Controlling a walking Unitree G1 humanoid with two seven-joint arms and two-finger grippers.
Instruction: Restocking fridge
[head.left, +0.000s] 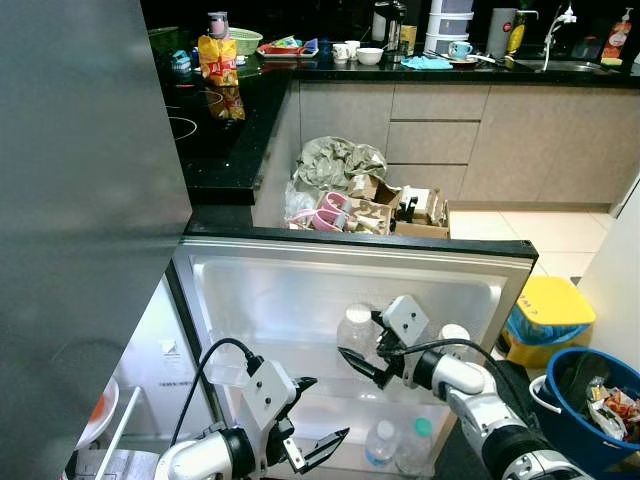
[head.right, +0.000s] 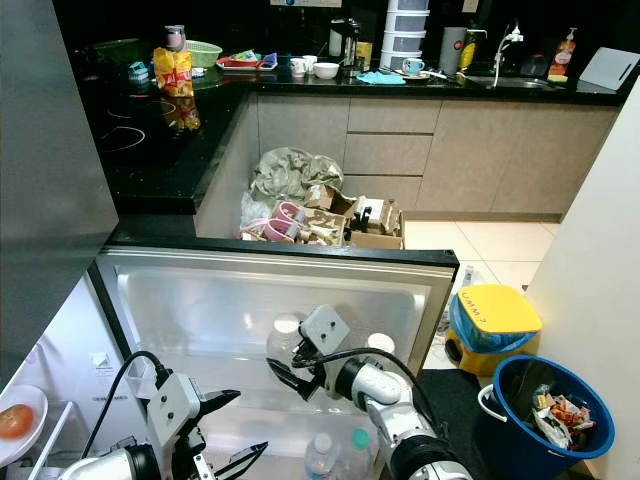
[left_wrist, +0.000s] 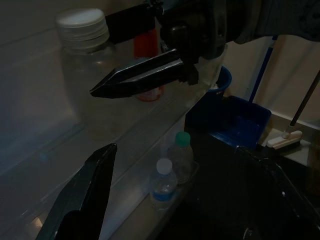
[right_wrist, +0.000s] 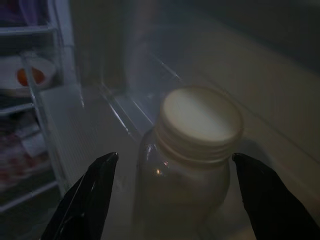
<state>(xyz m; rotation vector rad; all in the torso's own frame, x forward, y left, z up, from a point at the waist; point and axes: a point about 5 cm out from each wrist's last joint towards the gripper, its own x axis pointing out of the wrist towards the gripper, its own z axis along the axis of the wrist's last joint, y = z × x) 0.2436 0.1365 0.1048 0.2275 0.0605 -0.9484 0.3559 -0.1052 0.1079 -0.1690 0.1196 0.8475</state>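
A clear glass jar (right_wrist: 187, 165) with a wide white screw lid stands upright on the open fridge door's (head.left: 300, 290) shelf. Just right of it stands a second white-lidded jar (head.left: 455, 335). Two small clear bottles (head.left: 398, 446), one white-capped and one green-capped, stand together on the nearer, lower shelf.

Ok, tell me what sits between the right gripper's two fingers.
The clear jar with a white lid stands between the open right gripper fingers in the right wrist view, on the fridge door shelf, not yet touched.
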